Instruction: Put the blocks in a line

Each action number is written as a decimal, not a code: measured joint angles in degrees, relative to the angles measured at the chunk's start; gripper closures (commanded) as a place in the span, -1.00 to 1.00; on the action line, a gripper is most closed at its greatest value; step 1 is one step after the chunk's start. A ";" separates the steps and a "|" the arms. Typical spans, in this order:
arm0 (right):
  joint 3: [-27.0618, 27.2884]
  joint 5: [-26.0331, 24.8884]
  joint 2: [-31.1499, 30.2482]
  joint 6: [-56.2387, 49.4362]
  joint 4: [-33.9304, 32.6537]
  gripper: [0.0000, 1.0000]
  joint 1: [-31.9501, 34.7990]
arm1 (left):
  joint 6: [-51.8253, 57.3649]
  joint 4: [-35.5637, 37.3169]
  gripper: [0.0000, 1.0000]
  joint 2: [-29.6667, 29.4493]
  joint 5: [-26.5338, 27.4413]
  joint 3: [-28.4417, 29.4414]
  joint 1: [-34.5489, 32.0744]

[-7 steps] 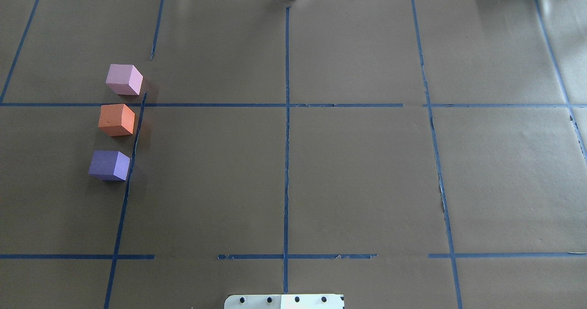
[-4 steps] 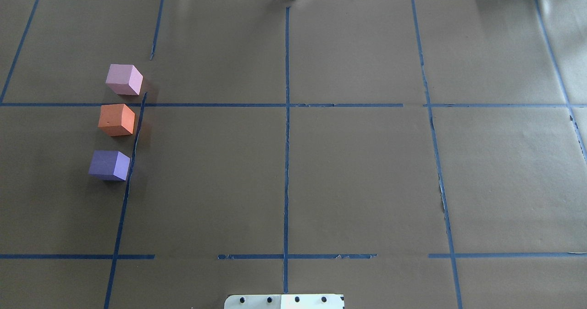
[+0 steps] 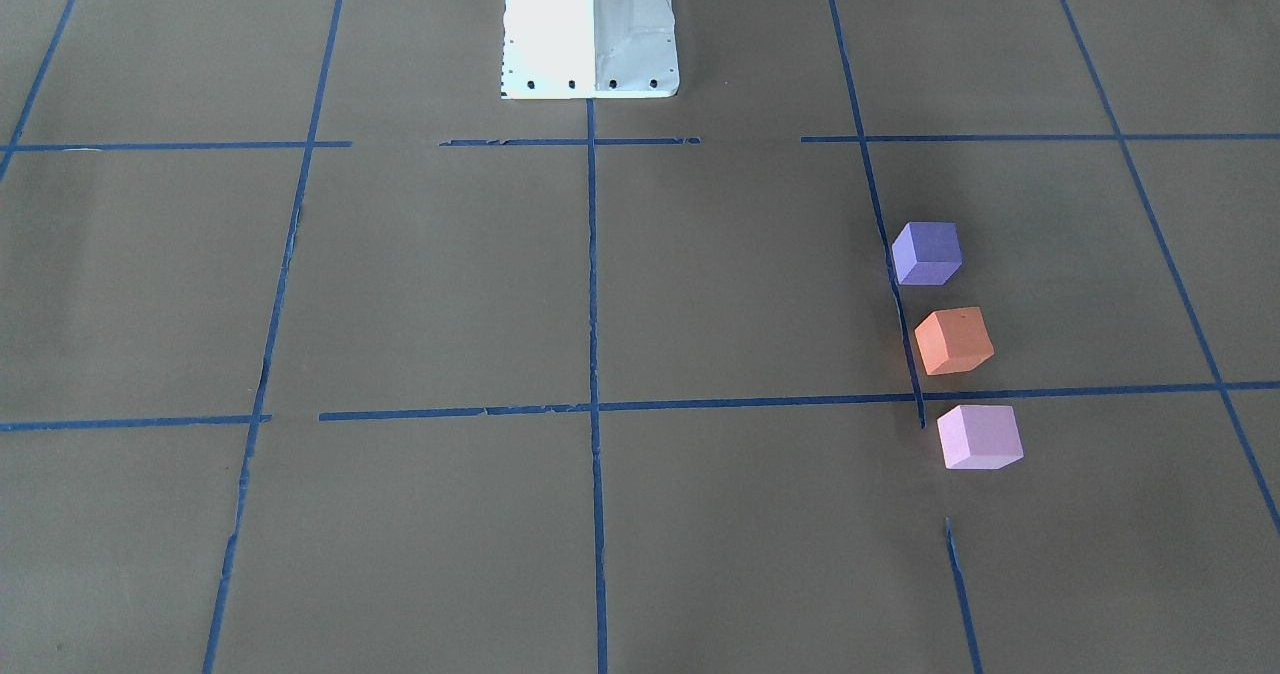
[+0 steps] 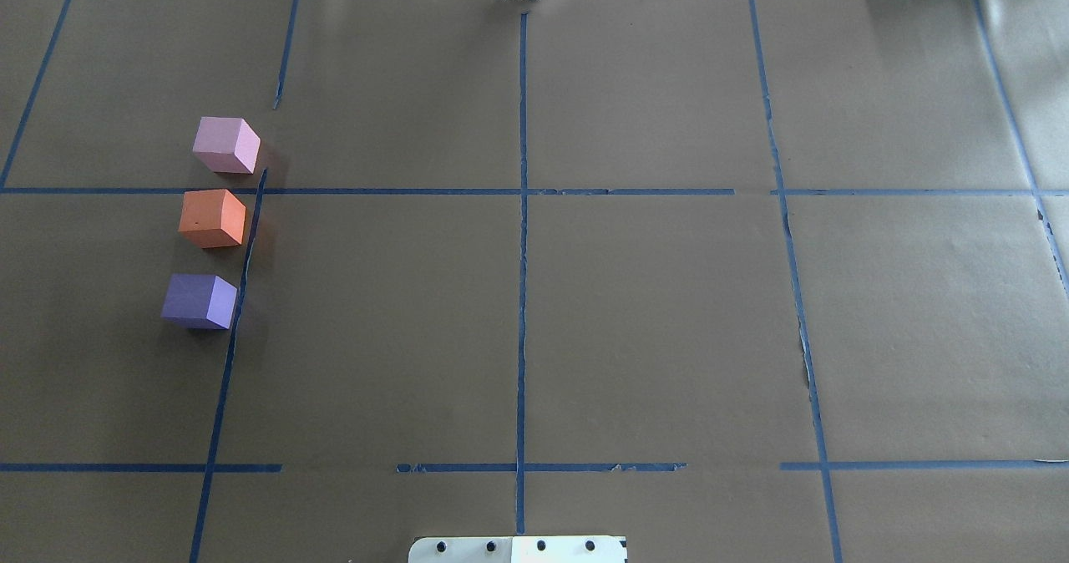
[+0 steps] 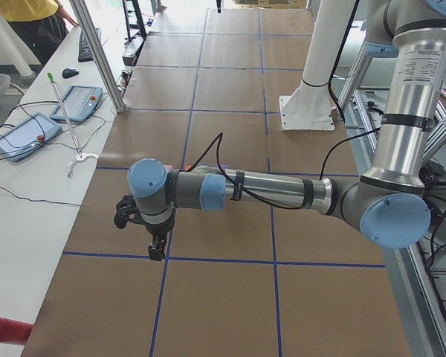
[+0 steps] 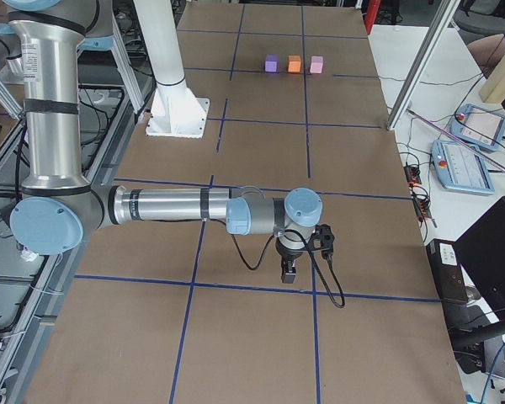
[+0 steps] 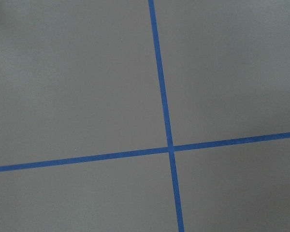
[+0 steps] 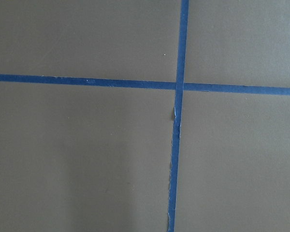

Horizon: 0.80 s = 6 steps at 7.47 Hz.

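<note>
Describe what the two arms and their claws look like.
The left arm and right arm look alike: silver metal tubes, grey joints with pale blue caps. A black cable loops along each forearm to a small black claw: the left claw, the right claw. No markings are readable.

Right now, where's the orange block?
Overhead view, left side: the orange block sits between the pink block and purple block, beside a blue tape line.
</note>
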 measured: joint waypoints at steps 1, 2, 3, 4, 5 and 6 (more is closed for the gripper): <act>0.00 0.00 0.00 0.00 0.01 -1.00 0.00 | 0.01 0.21 -1.00 0.84 0.03 -0.10 0.01; 0.00 0.00 0.00 0.00 0.02 -1.00 0.00 | 0.01 0.24 -1.00 1.23 0.03 -0.06 0.07; 0.00 0.00 0.00 0.00 0.02 -1.00 0.00 | 0.02 0.23 -1.00 1.14 -0.02 0.07 0.15; 0.00 0.00 0.00 0.00 0.02 -1.00 0.00 | 0.00 0.25 -1.00 0.74 -0.05 0.42 0.28; 0.00 0.00 0.00 0.00 0.04 -1.00 0.00 | -0.04 0.25 -1.00 0.14 -0.08 1.37 0.42; 0.00 0.00 0.00 0.00 0.04 -1.00 0.00 | -0.06 0.45 -1.00 -0.53 -0.10 2.52 0.53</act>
